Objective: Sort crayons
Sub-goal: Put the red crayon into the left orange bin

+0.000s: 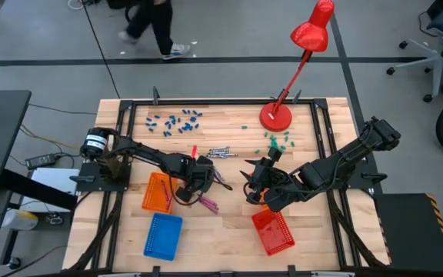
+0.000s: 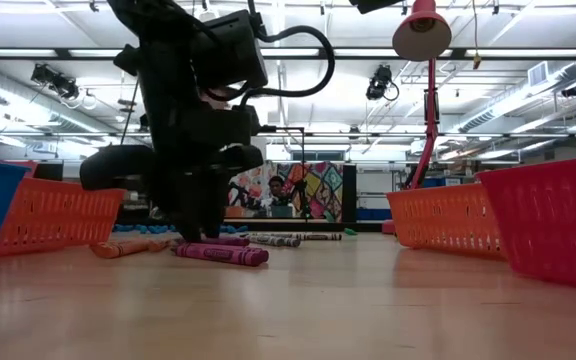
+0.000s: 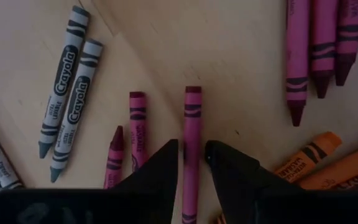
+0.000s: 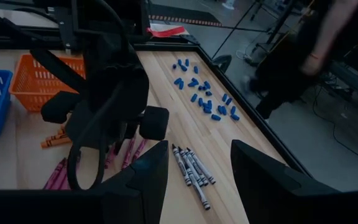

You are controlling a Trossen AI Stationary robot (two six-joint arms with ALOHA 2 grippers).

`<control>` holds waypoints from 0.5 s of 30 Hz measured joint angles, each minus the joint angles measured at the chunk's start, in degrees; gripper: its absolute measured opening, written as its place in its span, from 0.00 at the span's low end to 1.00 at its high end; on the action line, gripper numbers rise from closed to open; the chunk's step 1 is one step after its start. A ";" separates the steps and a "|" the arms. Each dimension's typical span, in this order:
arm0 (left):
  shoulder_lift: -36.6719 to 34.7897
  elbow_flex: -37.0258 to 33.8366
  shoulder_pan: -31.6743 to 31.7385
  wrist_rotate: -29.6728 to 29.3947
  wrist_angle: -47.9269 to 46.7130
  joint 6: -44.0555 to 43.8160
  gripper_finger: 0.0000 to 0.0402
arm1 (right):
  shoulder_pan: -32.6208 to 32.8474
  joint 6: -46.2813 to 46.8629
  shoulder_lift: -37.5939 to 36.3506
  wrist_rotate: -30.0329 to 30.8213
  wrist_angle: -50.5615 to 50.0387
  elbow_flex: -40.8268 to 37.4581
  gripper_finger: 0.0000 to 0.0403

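Straddling a magenta crayon (image 3: pixel 192 155) lying on the table (image 1: pixel 229 223) among others, the left gripper (image 3: pixel 192 163) is seen not yet clamped, so closing and lifting are judged next, while the right gripper (image 4: pixel 199 163) waits open nearby.

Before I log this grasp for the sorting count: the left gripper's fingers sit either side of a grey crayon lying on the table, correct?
Not quite. The crayon between the left gripper's fingers is a magenta crayon, not grey. The left wrist view shows it lying on the table, with the grey crayons off to one side, untouched.
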 joint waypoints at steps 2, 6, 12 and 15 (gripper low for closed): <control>0.02 0.00 0.30 0.84 -0.21 -0.62 0.23 | 0.00 0.00 0.00 0.00 0.02 0.00 0.44; 0.02 0.00 0.58 1.40 -0.40 -1.60 0.14 | 0.00 0.00 0.00 0.02 0.02 0.00 0.44; 0.02 -0.04 0.58 0.51 0.21 -2.22 0.05 | 0.00 0.00 0.00 0.02 0.02 0.00 0.44; -0.08 0.00 0.52 -0.61 0.28 -2.38 0.06 | 0.00 0.00 0.00 0.02 0.00 0.00 0.44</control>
